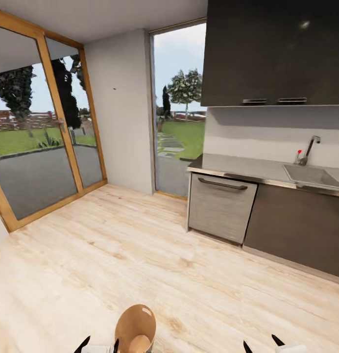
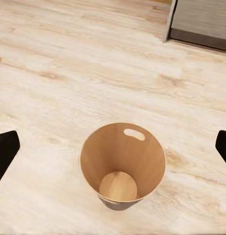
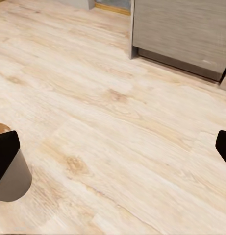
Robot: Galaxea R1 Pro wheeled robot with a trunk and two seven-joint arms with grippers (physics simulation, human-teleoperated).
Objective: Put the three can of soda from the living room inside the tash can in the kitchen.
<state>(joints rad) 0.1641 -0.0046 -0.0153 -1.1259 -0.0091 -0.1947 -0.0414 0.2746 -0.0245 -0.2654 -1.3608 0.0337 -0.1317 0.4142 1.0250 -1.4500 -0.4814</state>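
The kitchen is seen from head height, looking forward and down over the floor (image 1: 140,255). The bin (image 2: 122,166) is looked into from just above by the left wrist camera. The floor, bin and dishwasher (image 3: 181,29) are shared with the right wrist view.

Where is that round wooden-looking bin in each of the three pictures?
Head view: trash can at the bottom edge, on the floor.
Left wrist view: lower middle, seen from above, empty inside.
Right wrist view: left edge, grey outside, partly behind a finger.
Shared landmark: the steel dishwasher front.
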